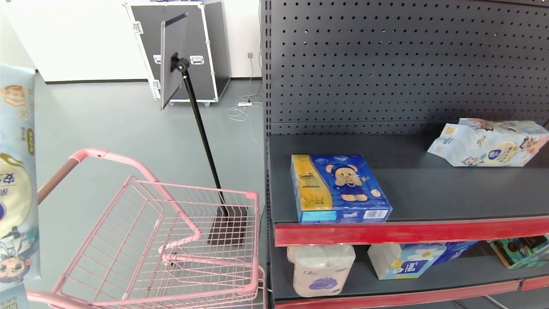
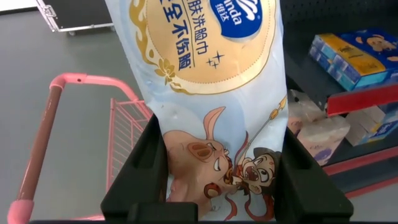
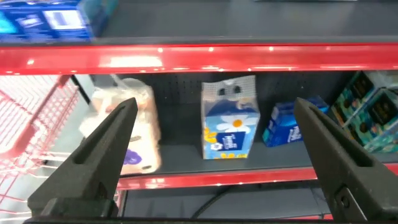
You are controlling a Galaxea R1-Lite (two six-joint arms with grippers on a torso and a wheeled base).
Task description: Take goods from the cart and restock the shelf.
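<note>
My left gripper (image 2: pixel 221 168) is shut on a pale blue tissue pack (image 2: pixel 211 81) printed with cartoon figures. The same pack (image 1: pixel 17 171) hangs upright at the far left of the head view, above and left of the pink wire cart (image 1: pixel 158 240). The cart's basket looks empty. On the dark upper shelf (image 1: pixel 429 184) lie a blue and yellow tissue box (image 1: pixel 336 189) near the front edge and another pale blue tissue pack (image 1: pixel 489 142) at the back right. My right gripper (image 3: pixel 214 155) is open in front of the lower shelf (image 3: pixel 186 167), nothing between its fingers.
A black stand with a tilted panel (image 1: pixel 173 60) rises just behind the cart, its base (image 1: pixel 227 225) beside the shelf's left end. The lower shelf holds a white roll pack (image 1: pixel 321 268), blue tissue packs (image 1: pixel 405 259) and teal boxes (image 1: pixel 517 251). A black flight case (image 1: pixel 180 47) stands far back.
</note>
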